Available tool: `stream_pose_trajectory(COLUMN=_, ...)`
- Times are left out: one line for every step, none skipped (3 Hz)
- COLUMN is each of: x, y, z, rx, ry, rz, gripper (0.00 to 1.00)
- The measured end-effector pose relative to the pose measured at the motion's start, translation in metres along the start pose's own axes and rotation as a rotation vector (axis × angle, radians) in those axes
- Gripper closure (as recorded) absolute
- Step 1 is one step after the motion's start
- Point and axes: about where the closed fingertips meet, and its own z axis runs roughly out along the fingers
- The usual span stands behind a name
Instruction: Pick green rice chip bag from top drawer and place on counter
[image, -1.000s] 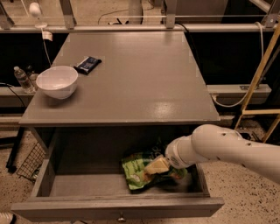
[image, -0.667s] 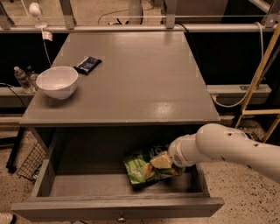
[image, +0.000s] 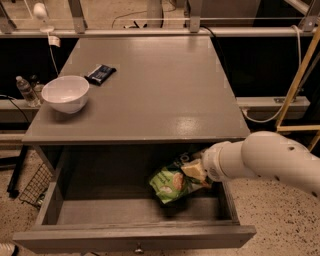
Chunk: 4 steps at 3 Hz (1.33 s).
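The green rice chip bag (image: 169, 183) is a crinkly bright green pouch with pale chip pictures. It hangs tilted above the floor of the open top drawer (image: 130, 237), at its right side. My gripper (image: 195, 170) is shut on the bag's upper right corner and holds it lifted. My white arm reaches in from the right over the drawer's right wall. The grey counter (image: 150, 90) lies just above and behind the bag.
A white bowl (image: 65, 93) stands at the counter's left edge. A small dark flat packet (image: 100, 73) lies behind it. A water bottle (image: 23, 90) stands left of the table, and a wire basket (image: 35, 186) sits on the floor at the lower left.
The bag has risen off the drawer floor with my gripper and now hangs higher, nearer the counter's front edge.
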Motion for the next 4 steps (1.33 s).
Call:
stream_pose_trajectory(x=-0.01, y=-0.003, z=-0.02, rx=0.031, ry=-0.01, rz=-0.03, gripper=1.0)
stream_pose_trajectory(x=-0.005, y=-0.005, z=-0.037, rx=0.055, ry=0.023, rz=-0.034, gripper=1.0)
stream_pose_trajectory(x=0.014, y=-0.003, z=-0.053, rx=0.077, ry=0.095, rz=-0.007, gripper=1.0)
stream_pose_trajectory(x=0.024, y=-0.003, z=-0.061, rx=0.097, ry=0.134, rz=0.014, gripper=1.0)
